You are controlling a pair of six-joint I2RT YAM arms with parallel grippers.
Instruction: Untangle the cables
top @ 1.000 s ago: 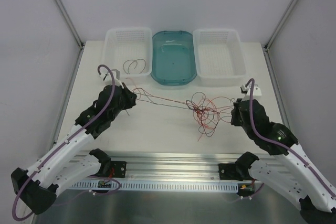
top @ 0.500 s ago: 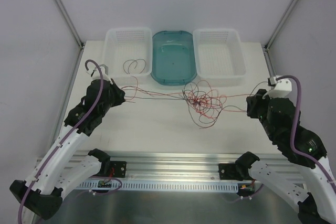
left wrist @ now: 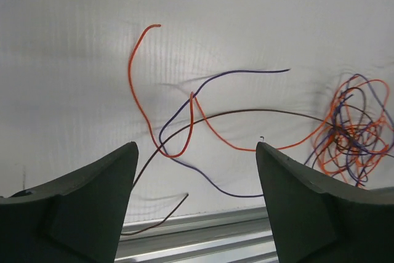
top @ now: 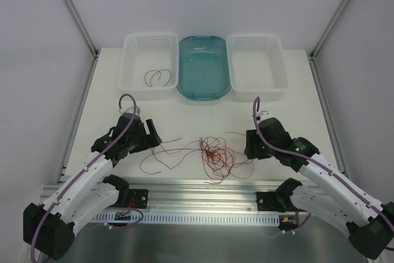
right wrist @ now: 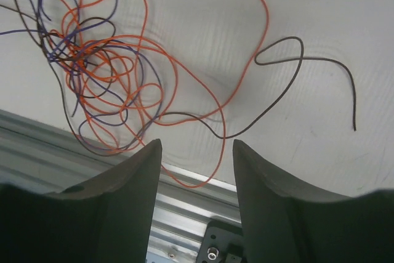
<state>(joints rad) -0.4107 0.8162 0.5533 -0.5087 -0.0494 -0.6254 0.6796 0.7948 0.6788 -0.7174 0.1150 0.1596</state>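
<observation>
The cables lie loose on the table near its front edge. A tangle of red-orange, purple and dark brown wires [top: 215,155] sits in the middle, seen in the left wrist view as the tangle [left wrist: 354,124] and in the right wrist view as the tangle [right wrist: 92,60]. Single strands [top: 161,158] trail left of it. My left gripper [top: 152,134] hovers over those strands, open, with nothing between its fingers [left wrist: 196,149]. My right gripper [top: 249,146] is just right of the tangle, open and empty [right wrist: 197,146]. One orange loop [right wrist: 197,180] hangs over the table edge.
A white basket [top: 132,60] at the back left holds one dark cable [top: 154,77]. A teal tray [top: 204,66] and a second white basket [top: 257,66] stand beside it. An aluminium rail [top: 203,189] runs along the front edge. A lone brown wire [right wrist: 295,69] lies right of the tangle.
Both grippers have opened and let the cables go. The stretched bundle has dropped toward the front edge as a loose tangle. Both arms have moved nearer and inward.
</observation>
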